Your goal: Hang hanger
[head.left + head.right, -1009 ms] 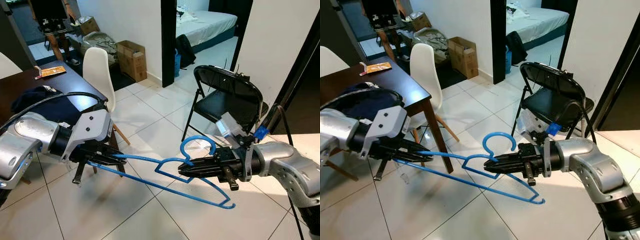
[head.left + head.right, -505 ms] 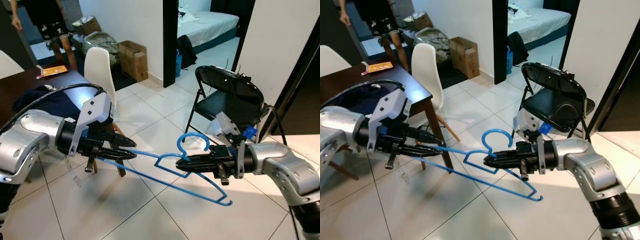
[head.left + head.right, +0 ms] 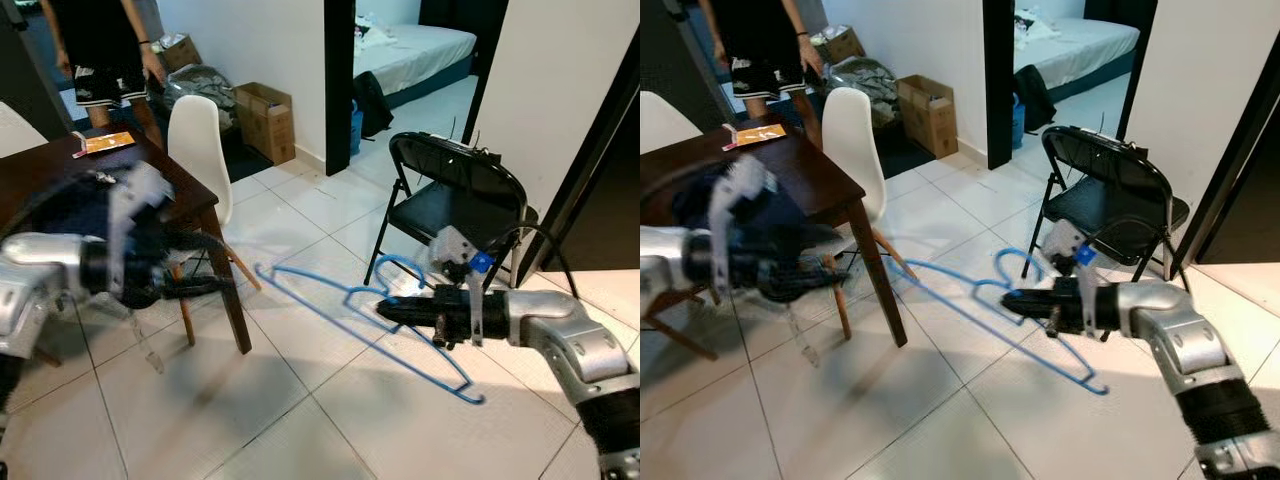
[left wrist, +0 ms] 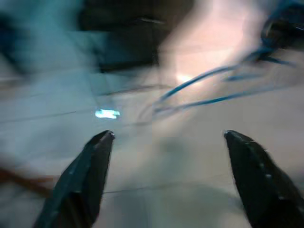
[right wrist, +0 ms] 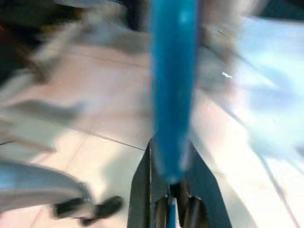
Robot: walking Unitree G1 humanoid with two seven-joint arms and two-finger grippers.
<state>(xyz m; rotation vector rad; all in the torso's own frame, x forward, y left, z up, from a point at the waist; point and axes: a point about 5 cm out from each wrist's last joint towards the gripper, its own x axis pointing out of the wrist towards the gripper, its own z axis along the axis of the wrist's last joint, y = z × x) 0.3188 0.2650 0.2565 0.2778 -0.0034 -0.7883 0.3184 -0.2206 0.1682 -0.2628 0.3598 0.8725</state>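
Note:
A blue wire hanger (image 3: 345, 292) hangs tilted over the tiled floor, its hook pointing toward the black folding chair (image 3: 455, 205). My right gripper (image 3: 386, 312) is shut on the hanger just below the hook; in the right wrist view the blue bar (image 5: 173, 95) runs out from between the closed fingers (image 5: 142, 185). My left gripper (image 3: 222, 286) is blurred, low beside the table leg and apart from the hanger's free end. In the left wrist view its two fingers (image 4: 90, 161) stand wide apart with nothing between them, and the hanger (image 4: 209, 76) lies further off.
A dark wooden table (image 3: 60, 170) with dark clothing on it stands at the left, a white chair (image 3: 195, 140) behind it. A person (image 3: 100, 60) stands at the back left. A cardboard box (image 3: 265, 115) sits by the wall beside a bedroom doorway (image 3: 410, 50).
My left gripper has let go of the hanger's end and drawn back left toward the table. The right gripper has carried the hanger right, closer to the folding chair. A person has moved further into view.

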